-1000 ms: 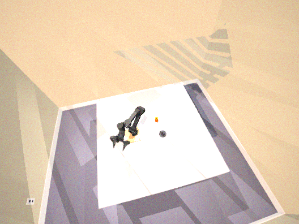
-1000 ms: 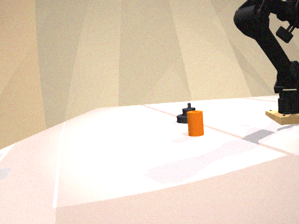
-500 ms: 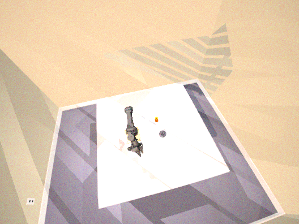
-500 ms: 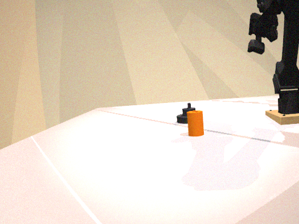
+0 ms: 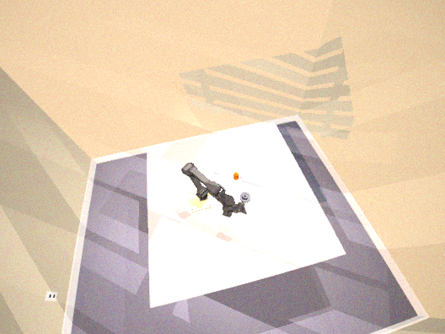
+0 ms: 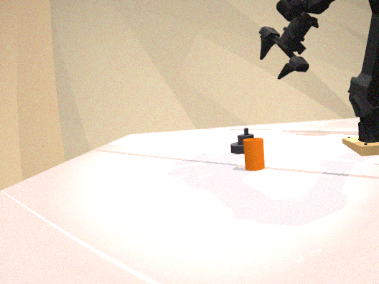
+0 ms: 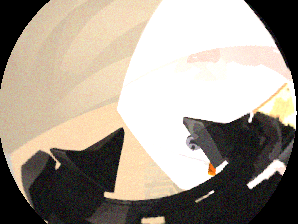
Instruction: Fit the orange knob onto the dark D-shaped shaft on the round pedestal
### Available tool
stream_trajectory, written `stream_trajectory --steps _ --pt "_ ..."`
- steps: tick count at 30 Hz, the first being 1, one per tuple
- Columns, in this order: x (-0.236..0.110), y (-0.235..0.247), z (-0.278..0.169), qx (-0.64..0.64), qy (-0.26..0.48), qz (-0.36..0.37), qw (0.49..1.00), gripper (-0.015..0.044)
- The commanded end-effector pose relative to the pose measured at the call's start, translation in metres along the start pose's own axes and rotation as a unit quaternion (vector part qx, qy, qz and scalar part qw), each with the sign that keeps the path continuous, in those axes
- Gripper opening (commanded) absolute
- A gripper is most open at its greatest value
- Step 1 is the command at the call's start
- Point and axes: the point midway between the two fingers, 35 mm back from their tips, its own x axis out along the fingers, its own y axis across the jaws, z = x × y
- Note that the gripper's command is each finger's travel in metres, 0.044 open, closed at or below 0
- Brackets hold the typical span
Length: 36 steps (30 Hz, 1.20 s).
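Orange knob (image 6: 254,153), a small upright cylinder, stands on a white table (image 6: 143,201). Just behind it in the side view sits a dark round pedestal (image 6: 237,146) with a short dark shaft (image 6: 246,131) sticking up from its middle. From above, the knob (image 5: 236,175) and the pedestal (image 5: 245,196) stand a little apart. A dark robot arm (image 5: 202,181) rises from a tan base plate (image 6: 349,144). Its gripper (image 6: 278,57) hangs high above the table, fingers spread wide and holding nothing, close beside the pedestal in the overhead view
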Motion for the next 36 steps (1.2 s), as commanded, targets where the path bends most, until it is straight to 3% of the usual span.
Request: stream_trajectory --steps 1,7,12,17,26,36 --pt "0.019 -0.008 -0.057 -0.124 0.066 -0.058 0.988 0.0440" --pt "0.026 -0.034 -0.148 -0.329 0.167 -0.124 0.921 0.0440" --pt "0.016 -0.065 -0.216 -0.485 0.238 -0.160 0.826 0.0440" --pt "-0.008 -0.105 -0.275 -0.630 0.297 -0.180 0.695 0.0440" --pt "-0.068 -0.184 -0.345 -0.821 0.356 -0.180 0.409 0.0440" --pt "-0.056 -0.197 -0.342 -0.824 0.356 -0.179 0.402 0.0440"
